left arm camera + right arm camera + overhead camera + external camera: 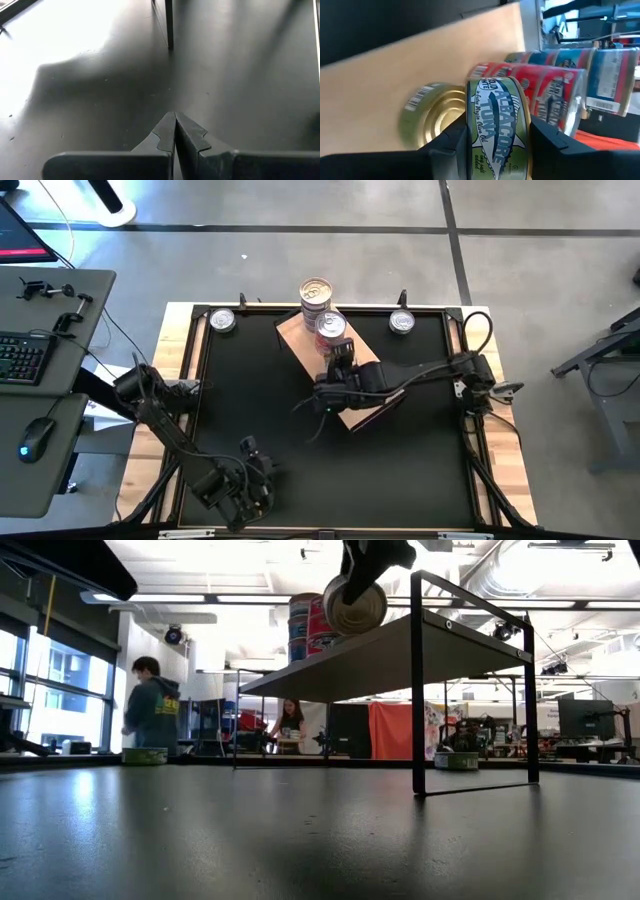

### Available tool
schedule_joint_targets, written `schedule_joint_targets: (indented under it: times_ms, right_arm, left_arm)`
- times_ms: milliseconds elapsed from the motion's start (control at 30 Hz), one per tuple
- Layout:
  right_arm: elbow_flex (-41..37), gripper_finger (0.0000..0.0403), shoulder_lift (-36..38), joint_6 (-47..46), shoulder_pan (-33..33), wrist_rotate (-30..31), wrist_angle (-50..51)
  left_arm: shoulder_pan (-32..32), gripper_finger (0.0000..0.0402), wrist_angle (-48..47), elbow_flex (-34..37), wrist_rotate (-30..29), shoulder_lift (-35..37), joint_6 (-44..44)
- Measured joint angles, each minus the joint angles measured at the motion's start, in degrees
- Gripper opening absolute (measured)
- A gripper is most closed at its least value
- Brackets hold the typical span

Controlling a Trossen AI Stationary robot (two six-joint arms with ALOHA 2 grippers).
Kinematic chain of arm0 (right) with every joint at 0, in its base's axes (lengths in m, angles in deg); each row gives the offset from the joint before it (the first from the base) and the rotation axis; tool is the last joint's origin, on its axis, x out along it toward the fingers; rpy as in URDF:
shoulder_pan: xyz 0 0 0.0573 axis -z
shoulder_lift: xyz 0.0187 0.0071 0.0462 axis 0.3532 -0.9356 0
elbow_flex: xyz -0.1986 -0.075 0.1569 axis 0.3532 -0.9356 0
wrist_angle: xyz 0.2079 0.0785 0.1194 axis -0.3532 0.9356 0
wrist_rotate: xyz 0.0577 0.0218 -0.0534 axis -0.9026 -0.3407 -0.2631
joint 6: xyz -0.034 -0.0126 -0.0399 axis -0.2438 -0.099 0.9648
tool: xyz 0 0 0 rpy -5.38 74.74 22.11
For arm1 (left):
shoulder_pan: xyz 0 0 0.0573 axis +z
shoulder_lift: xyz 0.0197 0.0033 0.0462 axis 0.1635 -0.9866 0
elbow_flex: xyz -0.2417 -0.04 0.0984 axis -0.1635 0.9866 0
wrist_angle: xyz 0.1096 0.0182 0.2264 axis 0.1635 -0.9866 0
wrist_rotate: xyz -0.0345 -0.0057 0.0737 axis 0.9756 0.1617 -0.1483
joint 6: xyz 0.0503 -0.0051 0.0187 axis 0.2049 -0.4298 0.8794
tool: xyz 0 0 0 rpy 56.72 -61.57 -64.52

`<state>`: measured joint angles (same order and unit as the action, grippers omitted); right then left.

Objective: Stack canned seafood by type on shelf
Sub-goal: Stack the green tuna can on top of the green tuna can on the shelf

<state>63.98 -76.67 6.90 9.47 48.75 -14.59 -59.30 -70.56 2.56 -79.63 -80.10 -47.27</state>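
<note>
Above the wooden shelf point(345, 375) my right gripper point(495, 145) pinches a stiff, smooth, probably slippery albacore tuna can point(495, 125) across its rim, while my left gripper point(175, 132) rests pressed together.

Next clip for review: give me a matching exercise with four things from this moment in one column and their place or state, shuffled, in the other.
Things
1. green-label tuna tin
2. red-label stack of tins
3. left end effector
4. loose tin at the far left corner

Places or states
A. shut and empty, over the near left of the table
B. standing on the shelf
C. gripped on edge by the right end effector, above the shelf
D. resting on the black table, off the shelf

Pairs: 1-C, 2-B, 3-A, 4-D
</note>
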Motion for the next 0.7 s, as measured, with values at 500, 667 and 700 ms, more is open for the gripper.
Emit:
schedule_joint_targets:
  times_ms: [500,667,700]
  right_arm:
    - [0.0,0.0126,-0.3,-0.2,3.3,-4.0,0.1]
    - [0.0,0.0127,-0.3,-1.8,3.1,-3.3,0.1]
    - [0.0,0.0127,-0.3,-1.6,3.1,-3.2,0.1]
  left_arm:
    - [-0.1,0.0000,0.0,0.0,0.0,0.0,0.1]
    - [-0.2,0.0000,0.0,0.0,0.3,0.0,0.0]
    - [-0.2,0.0000,0.0,0.0,0.3,0.0,0.0]
